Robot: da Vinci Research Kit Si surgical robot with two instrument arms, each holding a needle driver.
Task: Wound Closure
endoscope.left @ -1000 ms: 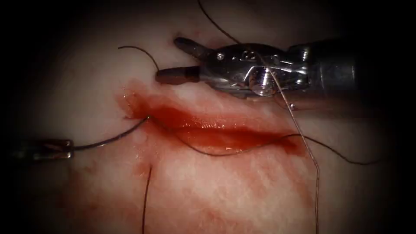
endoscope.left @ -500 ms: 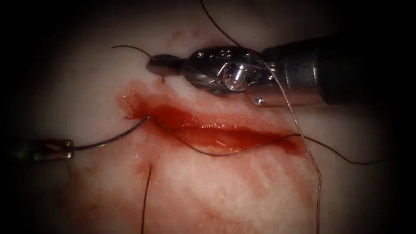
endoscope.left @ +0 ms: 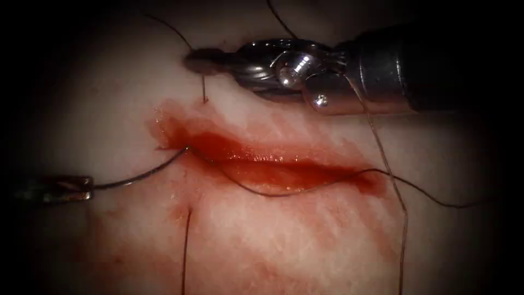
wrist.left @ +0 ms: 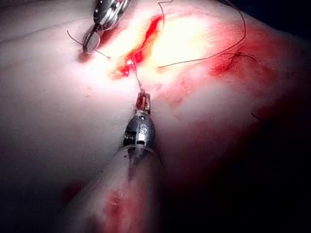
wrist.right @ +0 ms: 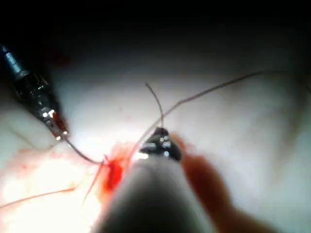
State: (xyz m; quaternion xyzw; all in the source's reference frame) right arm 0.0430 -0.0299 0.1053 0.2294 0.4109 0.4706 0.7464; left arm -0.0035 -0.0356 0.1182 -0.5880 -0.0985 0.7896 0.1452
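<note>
gripping needle [endoscope.left: 139, 176], left tool [endoscope.left: 82, 187] (needle out of tissue [endoscope.left: 284, 240]); right tool [endoscope.left: 204, 60] clamps thread [endoscope.left: 203, 90].

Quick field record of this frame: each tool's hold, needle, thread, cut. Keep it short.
left tool: jaws shut on the needle's end, at the endoscope view's left edge
needle: curved, runs from the left tool to the cut's left end, its other end free there, joined to the thread
right tool: jaws shut on the thread, above the cut
thread: short taut stretch from the right tool down into the tissue; other strands lie across the cut
cut: open, red fluid along it
tissue: stained red below the cut
</note>
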